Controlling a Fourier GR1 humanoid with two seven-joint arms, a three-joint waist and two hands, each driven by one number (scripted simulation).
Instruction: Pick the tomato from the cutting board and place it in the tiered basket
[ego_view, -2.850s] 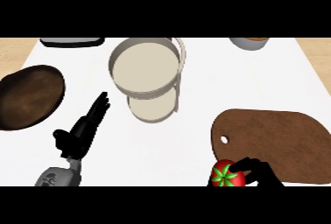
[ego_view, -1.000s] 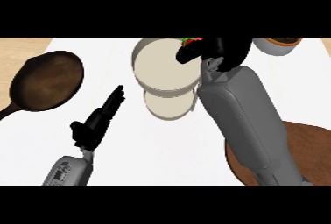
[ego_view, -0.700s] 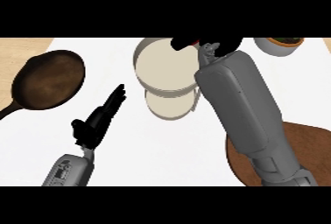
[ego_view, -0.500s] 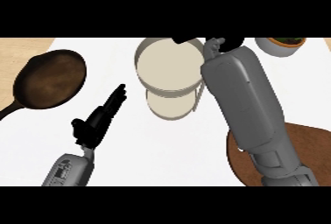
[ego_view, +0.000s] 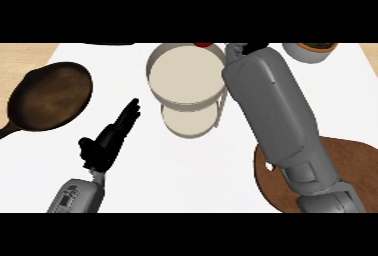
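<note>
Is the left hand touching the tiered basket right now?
Apart. In the head view the left hand lies open on the counter, with bare white counter showing between its fingertips and the tiered basket.

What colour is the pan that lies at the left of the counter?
The pan is dark brown, with a lighter brown sheen inside its bowl; only the head view shows it.

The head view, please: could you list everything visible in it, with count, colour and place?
Basket: one, beige, two tiers, top centre.
Tomato: one, red, only a sliver visible at the basket's far rim.
Pan: one, dark brown, left.
Board: one, brown, lower right, partly under the right forearm.
Bowl: one, pale with dark contents, top right.
Counter: one, white.
Left hand: one, black, open, lower left.
Right hand: one, black, mostly hidden, beside the basket's upper right.
</note>
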